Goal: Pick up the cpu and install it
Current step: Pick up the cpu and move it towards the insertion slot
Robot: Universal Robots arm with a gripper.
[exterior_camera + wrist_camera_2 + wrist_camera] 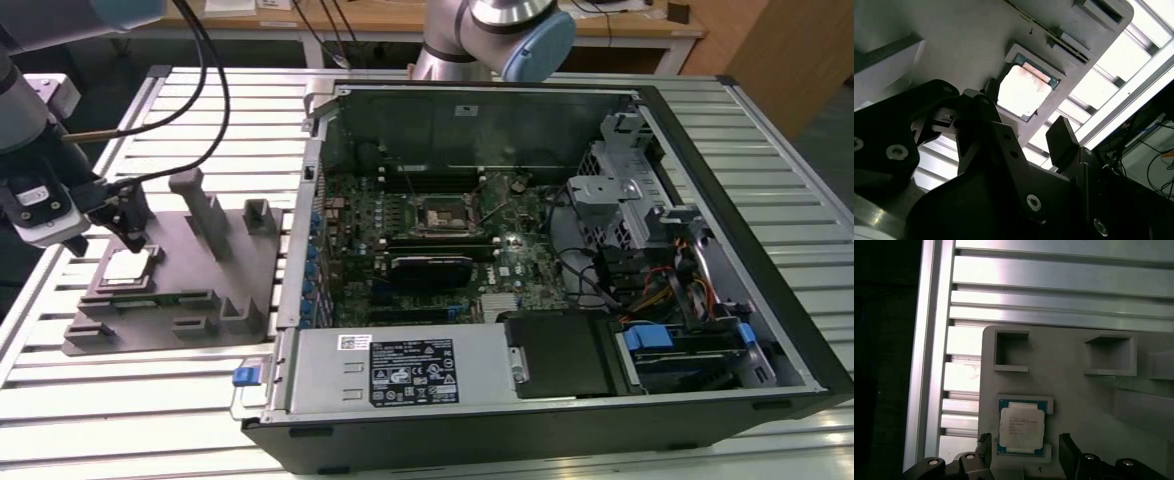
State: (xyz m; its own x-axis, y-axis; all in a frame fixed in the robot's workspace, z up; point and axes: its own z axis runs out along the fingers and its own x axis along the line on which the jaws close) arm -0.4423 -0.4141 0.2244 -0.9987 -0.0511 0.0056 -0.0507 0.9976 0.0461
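While the gripper (107,235) hangs low over the grey tray (200,300), its two fingers are wide apart and it has hold of nothing. The chip (127,265) lies flat in a small square pocket of that tray, at the exterior view's left, well apart from the computer box (747,200).

In both wrist views the chip (1021,427) (1024,90) shows between the two black fingers (1066,447) (1061,142), one on each side. The fingers do not look to be touching it.

I think the job right now is to get a good grab. To do it well, the fingers should go straight down on two facing edges of the chip, with the chip in the middle. They should squeeze gently and evenly so it does not tip or slip. The pocket has low walls close around the chip, so the fingers must not bump them. The chip is thin, so the grip has to be low and level.

The tray has more pockets. Two square holes (1011,350) near the chip look to have nothing in them. The open computer box holds a green board (521,260) with a dark square socket (438,215), a power box (400,370) and many wires (627,270). I cannot tell if the socket is open.
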